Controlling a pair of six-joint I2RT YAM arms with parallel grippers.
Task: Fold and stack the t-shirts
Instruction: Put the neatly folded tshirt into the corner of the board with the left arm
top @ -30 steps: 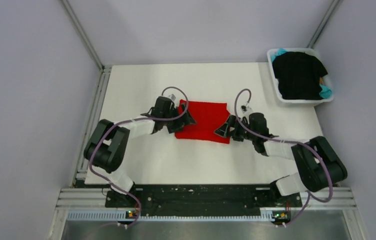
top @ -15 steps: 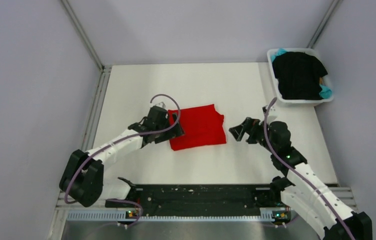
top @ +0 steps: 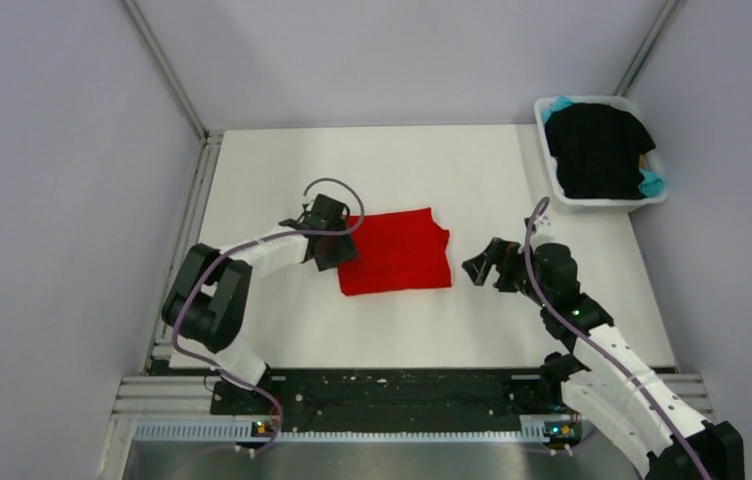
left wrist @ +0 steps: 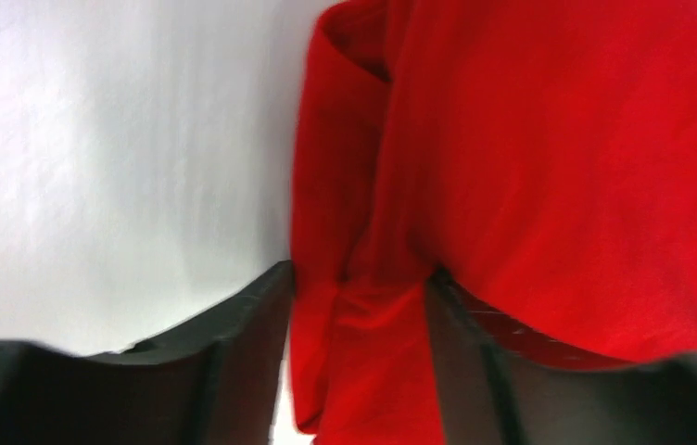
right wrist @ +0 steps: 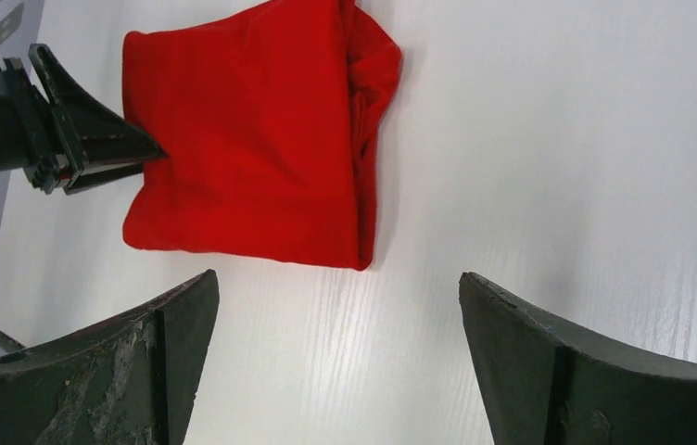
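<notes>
Smooth white tabletop [top: 402, 160], soft red t-shirt [top: 397, 250] in a rumpled square

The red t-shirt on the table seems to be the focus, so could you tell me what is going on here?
The left gripper is at the left edge of the folded red t-shirt, its fingers either side of a bunched fold; whether they have clamped is unclear. The right gripper hangs open just right of the shirt. The black t-shirt and teal t-shirt lie in the white tub.
</notes>
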